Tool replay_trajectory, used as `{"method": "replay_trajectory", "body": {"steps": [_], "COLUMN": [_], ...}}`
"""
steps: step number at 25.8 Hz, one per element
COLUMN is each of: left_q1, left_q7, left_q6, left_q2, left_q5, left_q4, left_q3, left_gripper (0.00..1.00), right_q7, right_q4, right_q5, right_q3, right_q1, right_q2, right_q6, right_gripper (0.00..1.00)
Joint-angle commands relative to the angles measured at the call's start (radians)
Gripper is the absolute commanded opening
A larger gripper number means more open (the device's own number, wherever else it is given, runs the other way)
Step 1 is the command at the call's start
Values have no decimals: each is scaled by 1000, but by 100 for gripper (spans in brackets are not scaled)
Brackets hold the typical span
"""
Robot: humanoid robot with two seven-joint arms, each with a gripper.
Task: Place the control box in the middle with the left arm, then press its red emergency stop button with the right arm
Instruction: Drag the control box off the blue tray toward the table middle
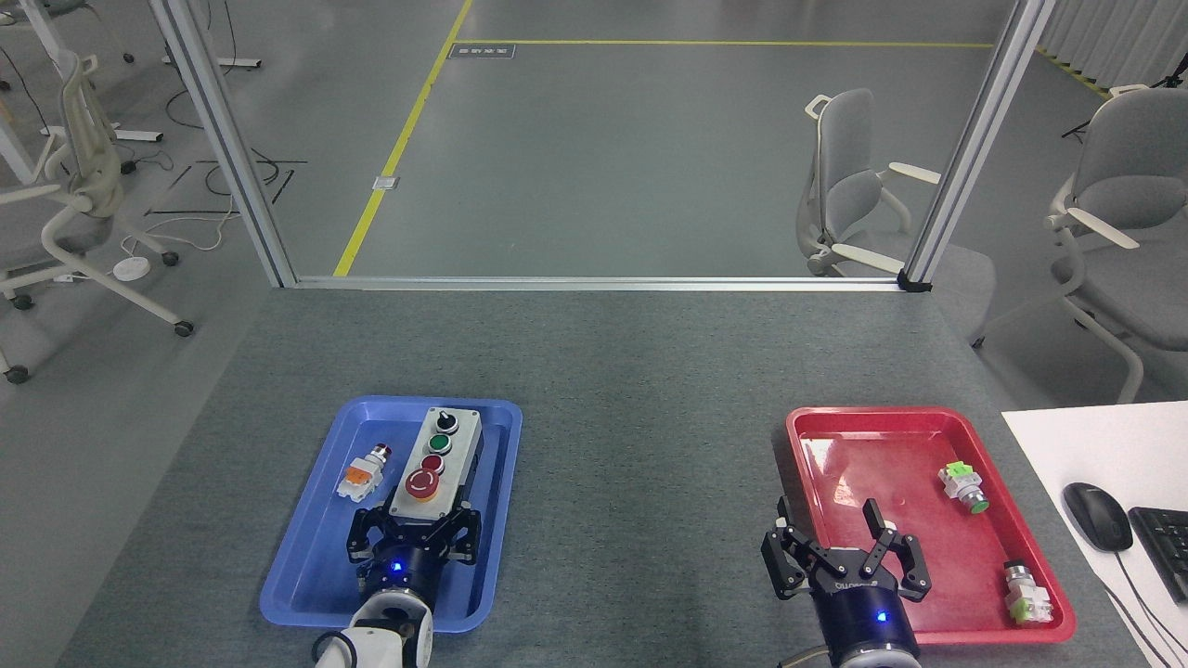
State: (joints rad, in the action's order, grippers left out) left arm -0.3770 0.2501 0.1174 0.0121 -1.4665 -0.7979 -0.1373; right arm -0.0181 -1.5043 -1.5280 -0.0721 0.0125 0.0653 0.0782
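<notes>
The control box (436,456) lies lengthwise in the blue tray (299,563), light-grey face up. Its red emergency stop button (423,482) is the control nearest me. My left gripper (415,538) is at the box's near end, with its fingers closed against both sides of it. My right gripper (843,549) stands open over the near left corner of the red tray (882,414), holding nothing. The middle (650,482), bare dark-grey felt, lies between the two trays.
A small orange-bodied push-button part (363,473) lies in the blue tray left of the box. Two green-bodied parts (962,487) (1026,596) lie in the red tray. A mouse (1097,516) and keyboard (1165,549) sit on a white desk at the right.
</notes>
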Motion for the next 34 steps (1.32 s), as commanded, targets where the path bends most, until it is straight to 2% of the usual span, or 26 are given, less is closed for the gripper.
{"method": "replay_trajectory", "body": {"steps": [1, 3, 6, 9, 14, 20, 23, 26, 34], "left_q1": [-5, -5, -2, -10, 13, 81, 84, 92, 17], "left_q7": [1, 1, 1, -2, -14, -51, -84, -88, -80], "left_q6": [-79, -93, -116, -140, -142, -137, -125, -82, 88], "left_q2": [-9, -14, -14, -17, -72, -47, 43, 109, 126], "left_q5": [0, 0, 0, 2, 44, 51, 38, 31, 64], "left_q4": [0, 0, -11, -47, -256, -451, -440, -371, -185], "left_q3": [1, 1, 2, 7, 7, -11, -74, -130, -358], "left_gripper": [36, 26, 0, 0, 0, 0, 0, 0, 0], "right_q7": [-2, -3, -3, -3, -3, -2, -2, -2, -3], "right_q4": [4, 13, 16, 16, 16, 16, 16, 16, 16], "right_q5": [0, 0, 2, 0, -1, -1, -1, -1, -3], "right_q3": [0, -3, -5, -6, -9, -9, -9, -9, -8], "right_q1": [1, 1, 0, 0, 0, -2, -2, -2, -5], "right_q2": [-1, -2, -2, -2, -4, -5, -5, -4, -1], "right_q6": [12, 12, 14, 17, 37, 37, 37, 35, 31], "right_gripper": [98, 98, 98, 98, 98, 98, 98, 98, 98]}}
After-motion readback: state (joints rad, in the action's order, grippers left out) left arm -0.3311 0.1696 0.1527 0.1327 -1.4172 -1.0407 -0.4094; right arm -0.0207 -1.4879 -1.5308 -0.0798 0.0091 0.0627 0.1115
